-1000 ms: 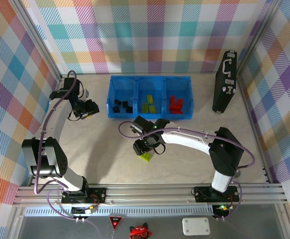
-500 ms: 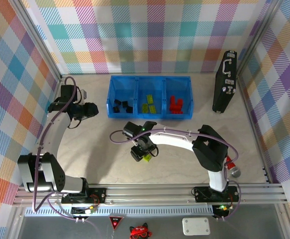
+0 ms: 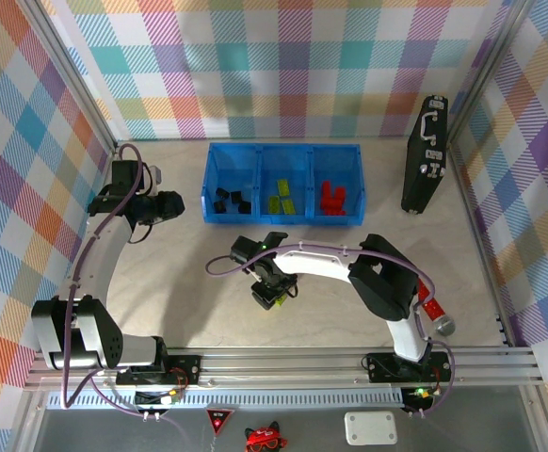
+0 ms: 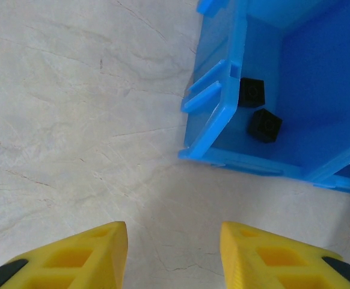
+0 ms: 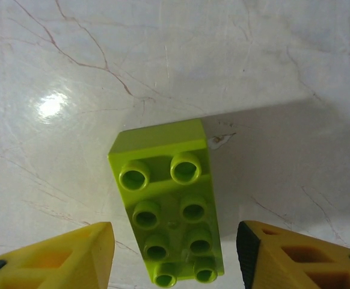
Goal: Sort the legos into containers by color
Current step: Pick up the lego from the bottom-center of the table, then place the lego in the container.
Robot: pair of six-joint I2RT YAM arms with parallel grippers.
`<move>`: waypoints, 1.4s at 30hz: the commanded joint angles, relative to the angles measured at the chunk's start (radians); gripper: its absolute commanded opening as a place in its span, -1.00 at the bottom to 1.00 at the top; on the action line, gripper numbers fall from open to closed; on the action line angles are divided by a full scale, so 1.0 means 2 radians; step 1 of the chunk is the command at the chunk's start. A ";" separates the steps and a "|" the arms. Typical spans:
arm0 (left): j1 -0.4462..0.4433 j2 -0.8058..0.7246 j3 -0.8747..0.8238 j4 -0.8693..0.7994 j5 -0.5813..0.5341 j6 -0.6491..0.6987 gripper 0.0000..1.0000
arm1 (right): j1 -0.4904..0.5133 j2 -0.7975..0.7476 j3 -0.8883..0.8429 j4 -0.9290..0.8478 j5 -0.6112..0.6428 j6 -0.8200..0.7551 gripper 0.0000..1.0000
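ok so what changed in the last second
The right gripper lowered over the green brick, open jaws either side, nothing gripped; its arm folded in. The left gripper turned toward the bin, open. The green brick, bin contents and case stayed put.

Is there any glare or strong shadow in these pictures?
Right wrist view: a bright glare spot on the table, up-left of the lime-green brick, and a dark shadow on its right side. Left wrist view: soft shadow on the table below the blue bin, no glare.
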 commanded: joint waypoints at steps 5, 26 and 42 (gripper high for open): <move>0.004 0.002 -0.006 -0.001 -0.003 0.009 -0.11 | 0.004 0.007 0.006 -0.024 0.006 -0.015 0.06; 0.004 -0.002 -0.005 -0.006 -0.008 0.014 -0.11 | 0.004 -0.005 0.030 -0.033 0.017 -0.024 -0.22; 0.004 -0.005 -0.005 -0.007 0.003 0.015 -0.11 | -0.064 0.021 0.168 -0.060 0.046 -0.043 -0.24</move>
